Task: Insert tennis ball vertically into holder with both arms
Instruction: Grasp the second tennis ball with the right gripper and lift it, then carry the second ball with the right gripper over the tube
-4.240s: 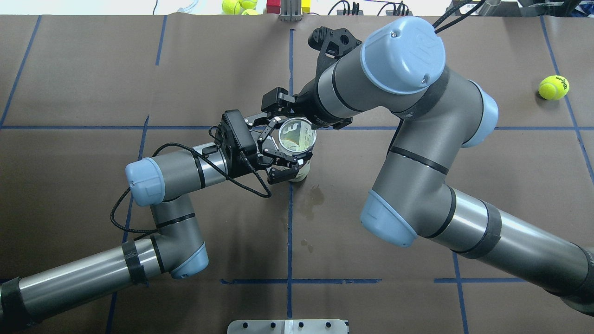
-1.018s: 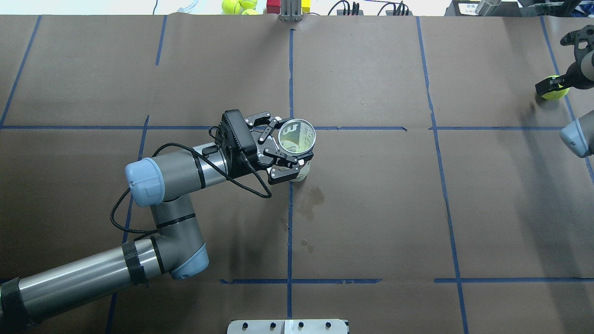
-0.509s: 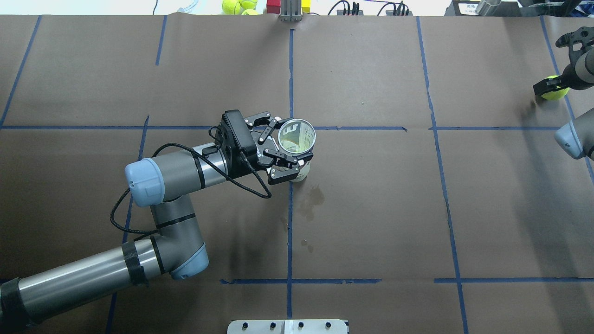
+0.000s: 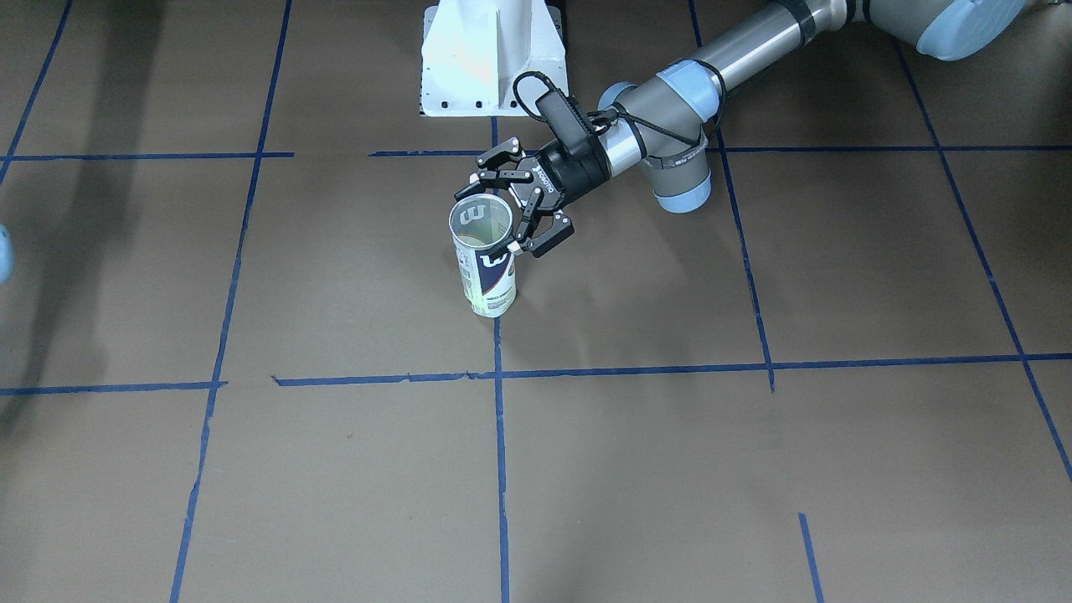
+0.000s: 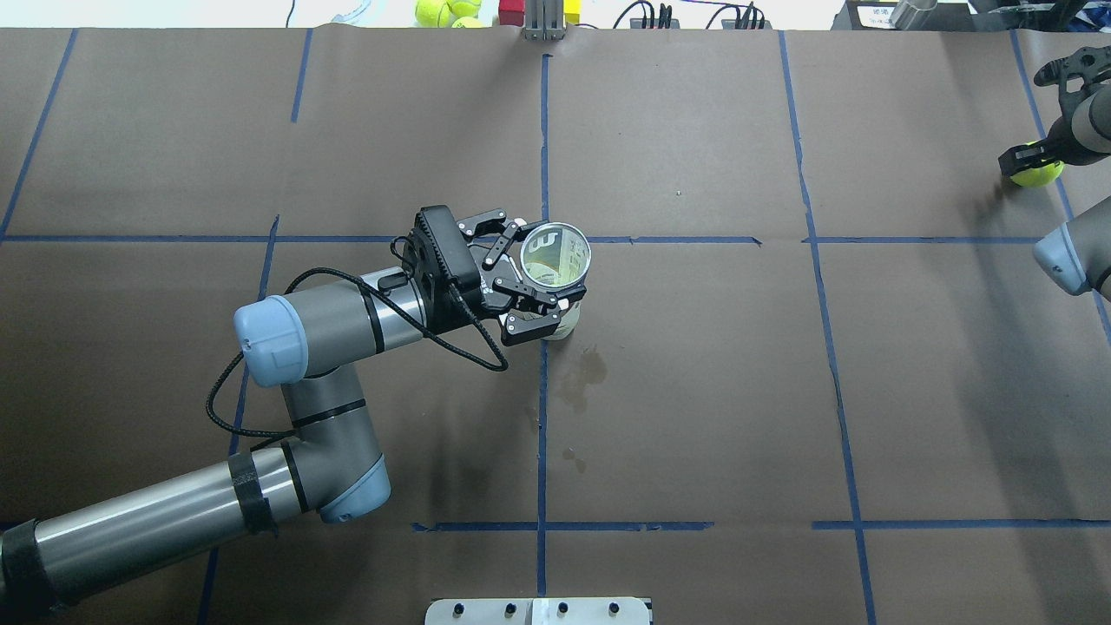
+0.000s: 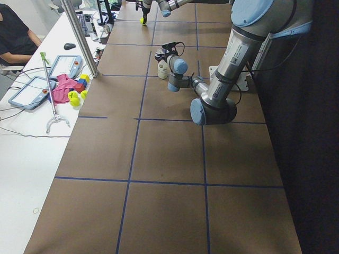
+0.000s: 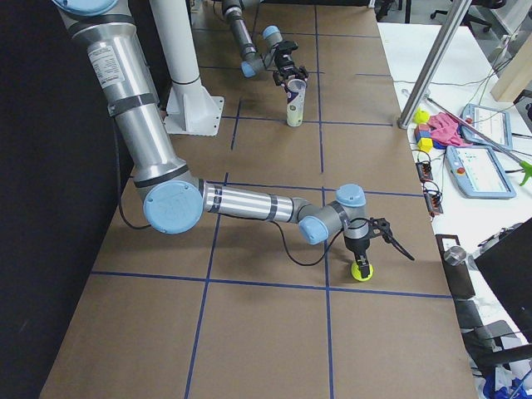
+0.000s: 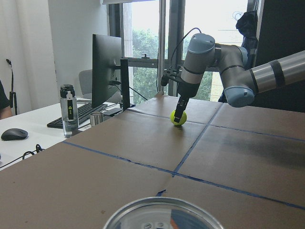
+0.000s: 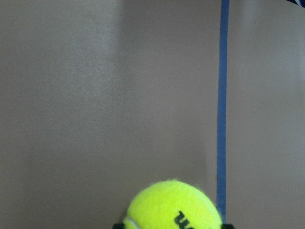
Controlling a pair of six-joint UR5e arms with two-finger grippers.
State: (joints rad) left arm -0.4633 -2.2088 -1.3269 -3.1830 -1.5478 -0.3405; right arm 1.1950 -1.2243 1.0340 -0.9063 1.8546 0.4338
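The holder (image 4: 487, 268) stands upright at the table's middle, its open metal rim (image 5: 555, 254) facing up; it also shows in the exterior right view (image 7: 294, 104) and the left wrist view (image 8: 162, 214). My left gripper (image 4: 509, 209) is shut on the holder just below the rim. The tennis ball (image 5: 1039, 176) rests on the table at the far right edge. My right gripper (image 7: 361, 266) reaches down over the ball. Its black fingertips (image 9: 119, 225) touch both sides of the ball (image 9: 174, 205). The left wrist view shows this from afar (image 8: 178, 118).
Spare tennis balls (image 5: 447, 10) and red and yellow blocks (image 5: 512, 10) lie beyond the table's far edge. The white pedestal base (image 4: 490, 54) stands at the robot's side. A desk with tablets (image 7: 486, 170) and a water bottle (image 8: 69, 109) borders the table.
The right arm left the holder, crossed to the far right and came down on the tennis ball; over the last second it only settled slightly. Left gripper and holder have not moved.
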